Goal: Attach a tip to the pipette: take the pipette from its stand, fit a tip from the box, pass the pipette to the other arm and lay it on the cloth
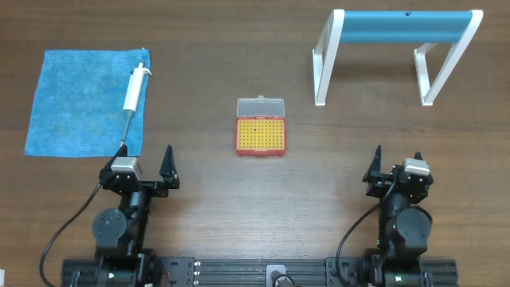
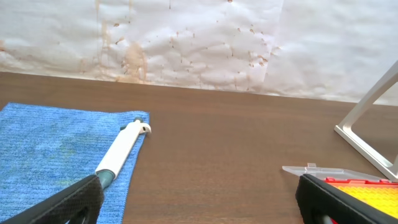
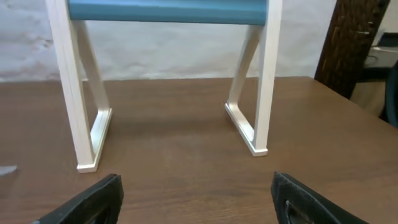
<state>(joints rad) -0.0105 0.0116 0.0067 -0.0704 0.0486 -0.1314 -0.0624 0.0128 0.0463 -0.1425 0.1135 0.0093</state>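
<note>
Wooden table point(image 1: 199, 72) from above: the pipette point(image 1: 135, 88) lies on the cloth point(image 1: 72, 104) near the far left corner, tip box point(image 1: 260, 135) mid-table, stand point(image 1: 398, 28) at the far right corner. Left wrist view: the left gripper point(image 2: 196, 196) is spread wide, holding nothing. Right wrist view: the right gripper point(image 3: 196, 190) is likewise spread and holds nothing.

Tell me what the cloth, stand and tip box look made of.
Cloth: likely microfibre, going by the fine ribbed matte weave. Stand: smooth white legs and a blue bar, either painted metal or plastic; the look leaves it open. Tip box: plastic, with an orange base and a clear lid.
</note>
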